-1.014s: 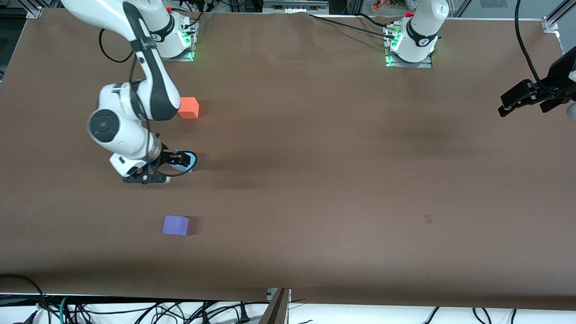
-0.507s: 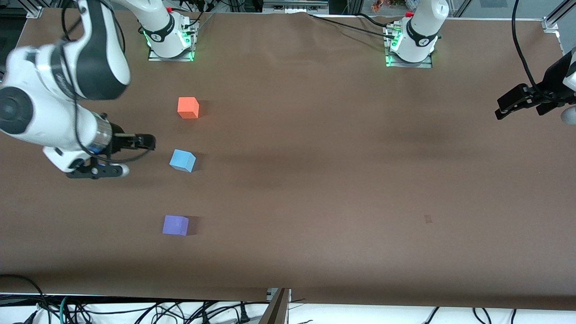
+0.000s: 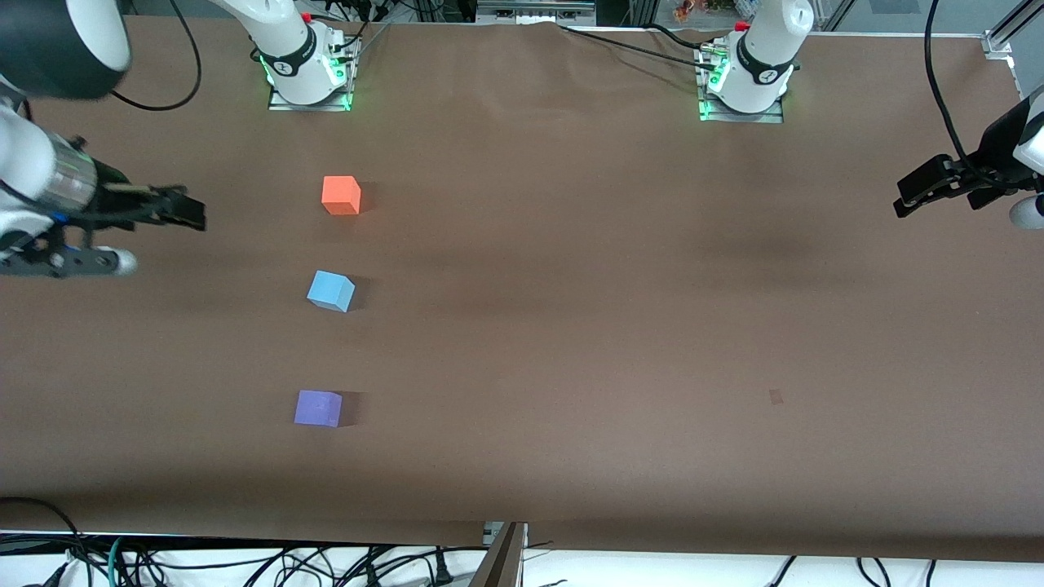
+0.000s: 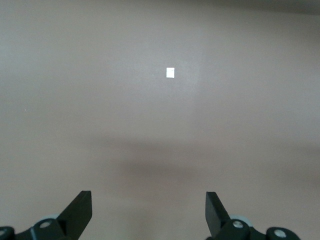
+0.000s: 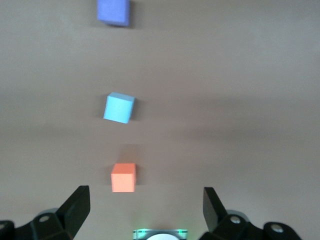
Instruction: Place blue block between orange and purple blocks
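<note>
The sky-blue block (image 3: 330, 291) sits on the brown table between the orange block (image 3: 341, 196), which lies nearer the robot bases, and the purple block (image 3: 318, 408), which lies nearer the front camera. All three form a rough line. My right gripper (image 3: 183, 212) is open and empty, up in the air over the table's edge at the right arm's end. The right wrist view shows the blue block (image 5: 119, 108), orange block (image 5: 123, 177) and purple block (image 5: 113, 11) below it. My left gripper (image 3: 917, 196) is open and empty, waiting over the left arm's end of the table.
The arm bases (image 3: 306, 69) (image 3: 744, 81) stand at the table's edge farthest from the front camera. A small patch (image 3: 776, 397) marks the table toward the left arm's end; it shows white in the left wrist view (image 4: 170, 73). Cables hang below the near edge.
My right gripper let go of the blue block, rose and pulled away toward the right arm's end of the table. The blue block stays between the other two. The left arm barely moved.
</note>
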`<state>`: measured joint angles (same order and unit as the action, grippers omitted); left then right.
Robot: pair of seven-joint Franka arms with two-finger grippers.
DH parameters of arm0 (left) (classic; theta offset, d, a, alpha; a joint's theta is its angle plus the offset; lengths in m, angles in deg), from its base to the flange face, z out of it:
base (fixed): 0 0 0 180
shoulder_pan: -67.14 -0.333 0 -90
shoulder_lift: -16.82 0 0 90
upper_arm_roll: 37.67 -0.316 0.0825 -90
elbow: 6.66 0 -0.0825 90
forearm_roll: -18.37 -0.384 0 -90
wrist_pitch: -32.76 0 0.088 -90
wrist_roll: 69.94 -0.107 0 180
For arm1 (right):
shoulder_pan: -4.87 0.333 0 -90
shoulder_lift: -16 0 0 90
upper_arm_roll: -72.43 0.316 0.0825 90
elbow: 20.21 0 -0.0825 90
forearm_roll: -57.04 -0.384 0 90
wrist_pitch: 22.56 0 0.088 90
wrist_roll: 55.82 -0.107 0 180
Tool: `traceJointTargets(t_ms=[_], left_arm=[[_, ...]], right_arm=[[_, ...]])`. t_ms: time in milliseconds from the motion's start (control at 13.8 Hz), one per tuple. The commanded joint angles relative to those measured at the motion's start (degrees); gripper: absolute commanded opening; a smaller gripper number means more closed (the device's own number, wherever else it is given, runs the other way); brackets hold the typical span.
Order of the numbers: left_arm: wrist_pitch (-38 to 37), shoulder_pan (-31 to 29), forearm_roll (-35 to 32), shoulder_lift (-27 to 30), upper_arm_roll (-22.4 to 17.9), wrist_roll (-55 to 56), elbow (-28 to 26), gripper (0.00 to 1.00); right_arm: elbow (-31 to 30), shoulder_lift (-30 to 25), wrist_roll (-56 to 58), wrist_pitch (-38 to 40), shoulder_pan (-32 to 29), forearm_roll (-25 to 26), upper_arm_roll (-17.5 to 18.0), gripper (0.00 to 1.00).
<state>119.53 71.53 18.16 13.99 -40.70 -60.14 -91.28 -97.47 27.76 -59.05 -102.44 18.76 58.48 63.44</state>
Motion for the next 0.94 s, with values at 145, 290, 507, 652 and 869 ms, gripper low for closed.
traceJointTargets(t_ms=[145, 290, 507, 652, 869], left_arm=[[0.4, -0.5, 0.0, 0.6, 0.4, -0.1, -0.5, 1.0], [0.0, -0.5, 0.0, 0.6, 0.5, -0.2, -0.5, 1.0], [-0.9, -0.4, 0.0, 0.6, 0.7, -0.4, -0.5, 1.0], [-1.4, -0.4, 0.0, 0.6, 0.7, -0.4, -0.5, 1.0], [-2.7, -0.3, 0.0, 0.7, 0.7, -0.6, -0.5, 1.0]], right_arm=[[-2.5, -7.3, 0.6, 0.1, -5.1, 1.9, 5.3, 1.0], [-6.3, -10.3, 0.4, -0.3, -8.9, 2.1, 8.9, 1.0], [-9.0, -11.8, -0.5, -0.9, -12.0, 3.9, 13.4, 1.0], [-8.4, -10.7, -0.4, -0.8, -12.0, 3.5, 13.4, 1.0], [-8.1, -9.6, -0.5, -0.8, -11.6, 3.6, 13.4, 1.0]])
